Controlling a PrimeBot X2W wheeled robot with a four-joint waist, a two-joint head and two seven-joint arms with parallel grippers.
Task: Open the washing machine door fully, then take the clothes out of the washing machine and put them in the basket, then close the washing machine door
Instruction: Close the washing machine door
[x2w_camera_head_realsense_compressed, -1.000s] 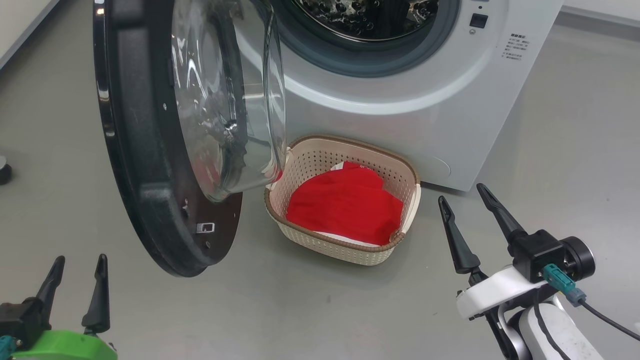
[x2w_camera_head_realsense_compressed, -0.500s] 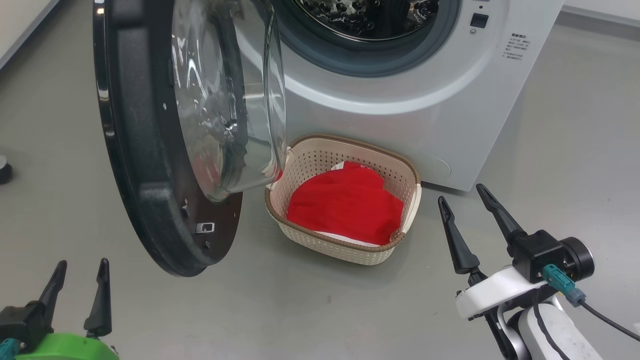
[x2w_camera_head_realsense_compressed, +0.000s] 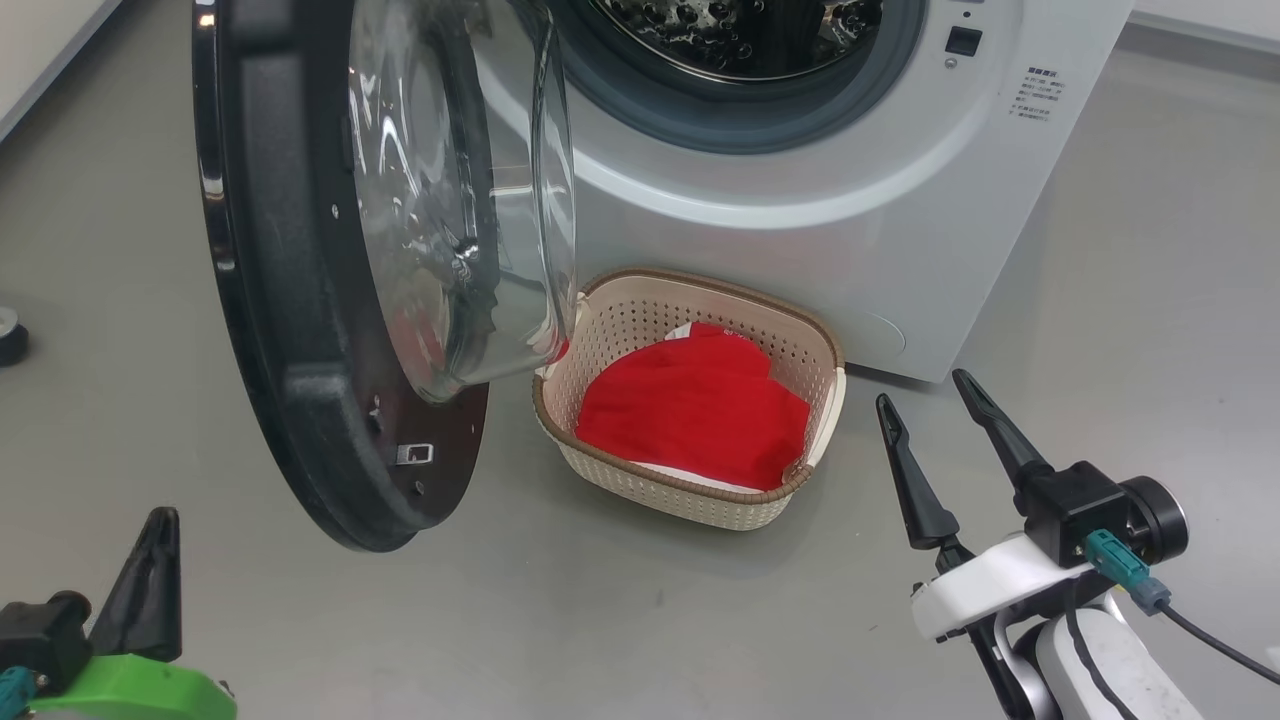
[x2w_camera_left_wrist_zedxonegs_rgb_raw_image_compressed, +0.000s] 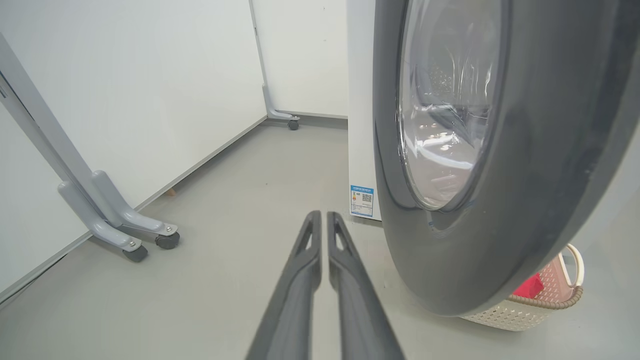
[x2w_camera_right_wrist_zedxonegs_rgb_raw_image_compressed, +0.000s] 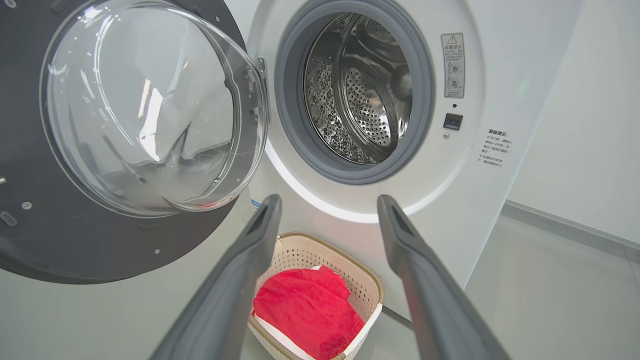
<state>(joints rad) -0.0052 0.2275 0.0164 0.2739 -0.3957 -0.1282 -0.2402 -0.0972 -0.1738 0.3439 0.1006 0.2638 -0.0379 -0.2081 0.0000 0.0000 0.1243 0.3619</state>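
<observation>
Red clothes (x2w_camera_head_realsense_compressed: 690, 410) in the basket (x2w_camera_head_realsense_compressed: 812, 345), my left pincer (x2w_camera_left_wrist_zedxonegs_rgb_raw_image_compressed: 320, 217) had just closed, empty, to push the door (x2w_camera_head_realsense_compressed: 290, 400) shut.

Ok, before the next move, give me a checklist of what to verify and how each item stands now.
1. clothes in the basket: ok.
2. drum free of clothes: ok, in the part the right wrist view shows.
3. washing machine door swing clear of the basket: cannot tell; its glass overlaps the rim in the head view.
4. left gripper jaws closed, empty: ok.
5. right gripper apart from door and basket: ok.
</observation>
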